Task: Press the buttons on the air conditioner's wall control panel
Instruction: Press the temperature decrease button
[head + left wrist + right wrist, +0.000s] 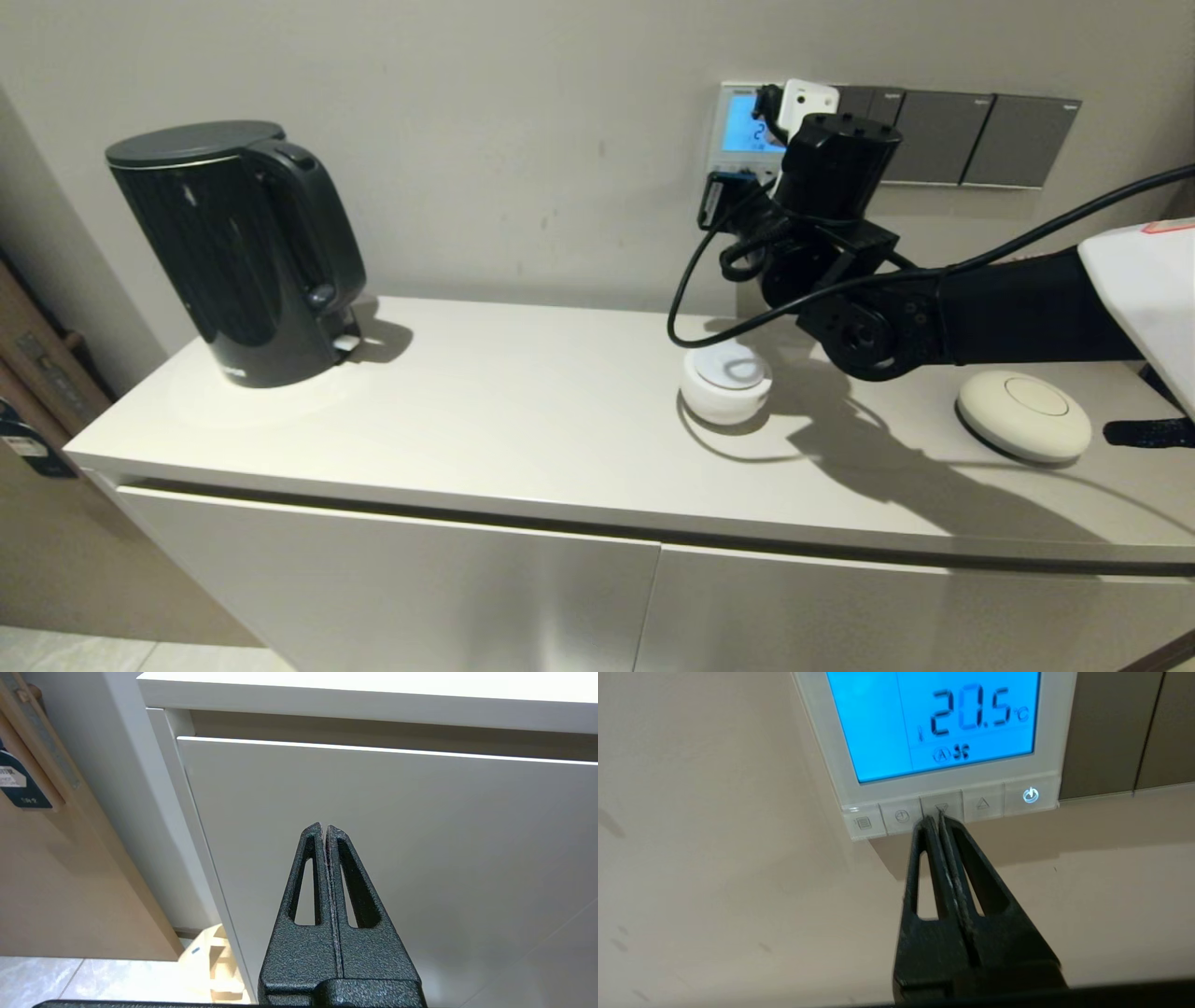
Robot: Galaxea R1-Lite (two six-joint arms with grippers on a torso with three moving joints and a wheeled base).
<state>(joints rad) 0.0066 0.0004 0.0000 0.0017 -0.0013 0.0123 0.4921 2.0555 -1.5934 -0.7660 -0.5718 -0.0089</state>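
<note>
Pressing with my right gripper, fingers closed together and holding nothing, I touch the down-arrow key in the row of small silver-grey buttons under the wall-mounted silver-white panel's glowing blue screen, other keys seemingly left, while my left gripper hangs closed by the white cabinet front.

The air conditioner's wall control panel has a silver-white frame around a glowing light-blue screen with dark digits. Its buttons are pale silver-grey with faint grey symbols; the power key's symbol shines white-blue. The switch plates beside it are dark grey. The right tool is black with worn, lighter edges; the left tool is speckled black. The kettle is glossy black, the desk off-white, the wall beige, and the two round pucks white and cream.
</note>
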